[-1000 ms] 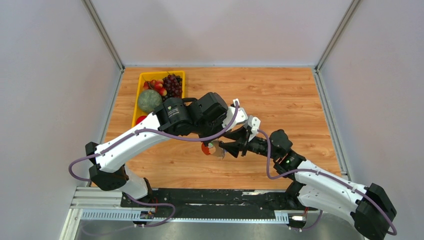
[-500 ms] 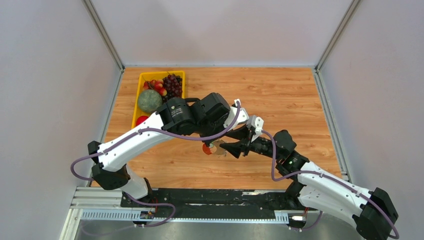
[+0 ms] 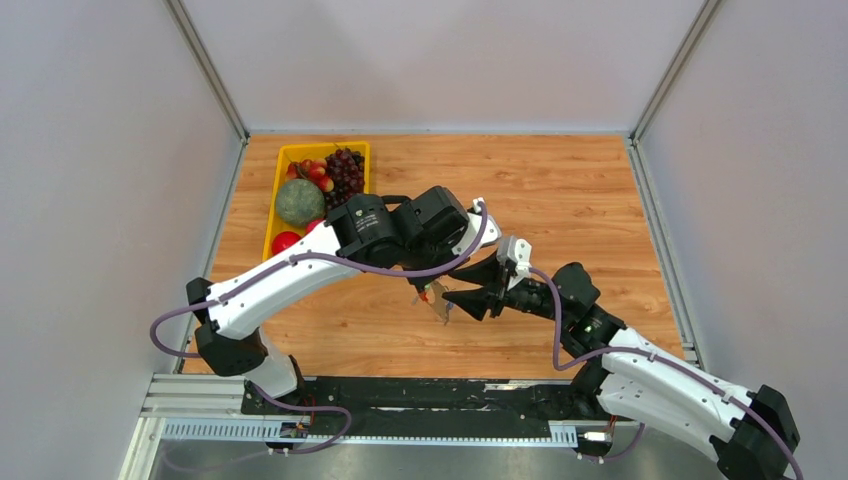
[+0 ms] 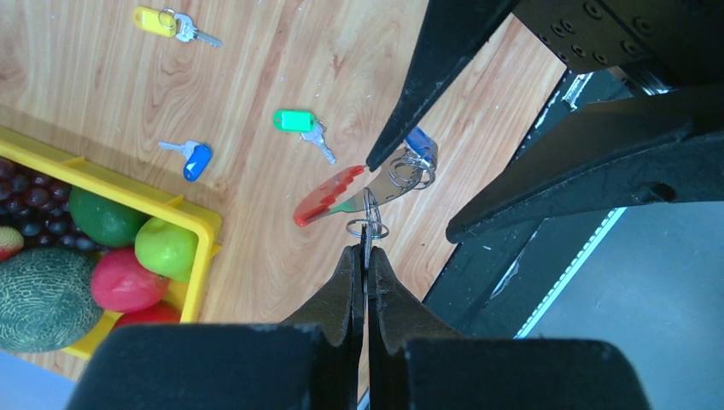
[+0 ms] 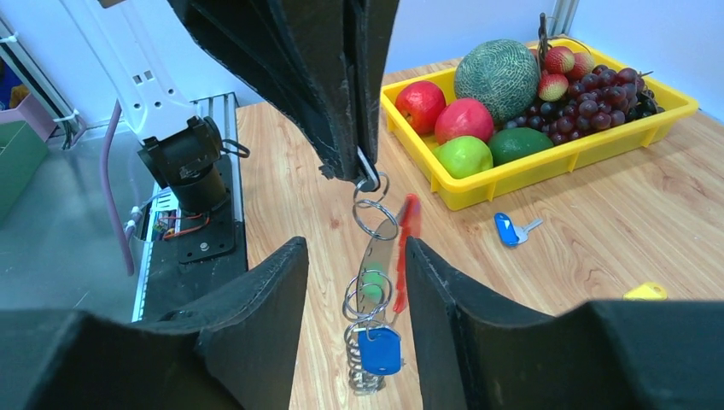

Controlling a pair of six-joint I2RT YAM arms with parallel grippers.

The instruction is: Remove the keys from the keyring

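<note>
Your left claw (image 4: 364,249) was pinched fully closed on a small wire loop (image 4: 367,224) at the top edge of the keyring (image 4: 341,192), and the keyring hung from that grip in the air above the wooden surface (image 4: 256,60). In the right wrist view it dangled almost straight down, with its red band (image 5: 403,248) on the side toward the tray.

Your right claw (image 5: 357,248) stood partly spread, with one finger on each side of the hanging keyring. Seen from the left wrist, the tip of one finger (image 4: 401,111) sat right against the keyring's far end, beside a cluster of wire loops. The other finger was clear of it. I could not tell whether that tip was pressing on the metal or just beside it.

One blue-headed key (image 5: 378,350) was on the lower loops of the keyring. Three keys lay loose on the surface, well apart from each other: a yellow-headed key (image 4: 158,20), a green-headed key (image 4: 294,120) and a second blue-headed key (image 4: 196,161) near the yellow tray (image 4: 192,218) of fruit.
</note>
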